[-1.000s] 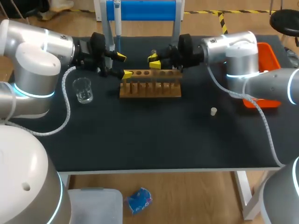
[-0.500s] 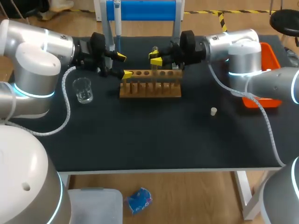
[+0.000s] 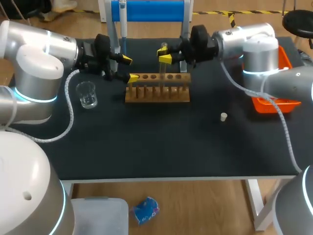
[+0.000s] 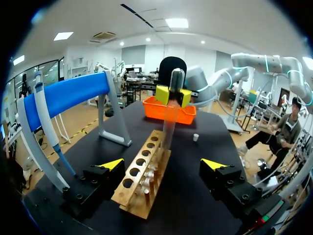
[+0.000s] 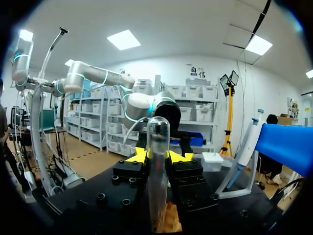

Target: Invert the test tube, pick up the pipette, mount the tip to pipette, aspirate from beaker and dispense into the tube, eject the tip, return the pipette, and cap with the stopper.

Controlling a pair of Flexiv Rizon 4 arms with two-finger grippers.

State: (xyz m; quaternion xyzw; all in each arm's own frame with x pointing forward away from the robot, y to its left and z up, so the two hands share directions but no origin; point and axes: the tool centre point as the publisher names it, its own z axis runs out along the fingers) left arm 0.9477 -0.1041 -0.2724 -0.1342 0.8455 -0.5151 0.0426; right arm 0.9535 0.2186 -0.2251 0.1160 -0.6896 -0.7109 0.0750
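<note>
— Right claw (image 3: 164, 55): what has it got?
— Its fingers are pinched on the one test tube (image 3: 161, 71), held upside down over the rack (image 3: 157, 93). That arm reaches in level from the right.
— And the left claw (image 3: 130, 68)?
— Fingers wide apart, holding nothing, at the rack's left end.
— Count the rest.
— One beaker (image 3: 87, 94) near the left arm, one stopper (image 3: 223, 116) on the worktop (image 3: 161, 142), and one pipette (image 4: 45, 122) hanging on its blue stand (image 3: 151, 10).
</note>
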